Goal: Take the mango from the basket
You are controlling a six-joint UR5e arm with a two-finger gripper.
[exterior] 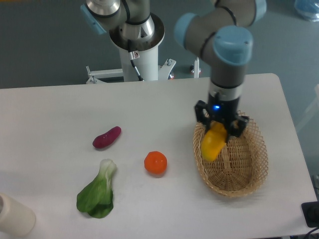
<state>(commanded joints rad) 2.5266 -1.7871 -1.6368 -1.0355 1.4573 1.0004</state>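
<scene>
The mango (212, 142) is a smooth yellow-orange oblong fruit. It hangs tilted from my gripper (221, 125), which is shut on its upper end. The mango's lower end is over the left part of the basket (249, 169), an oval tan wicker basket on the right side of the table. I cannot tell whether the mango's lower tip touches the basket. The gripper's fingers are partly hidden behind the fruit.
A round orange fruit (155, 163) lies on the table left of the basket. A purple sweet potato (106, 137) and a green bok choy (97, 191) lie further left. A white cylinder (14, 216) is at the front left corner. The robot base (138, 45) stands behind the table.
</scene>
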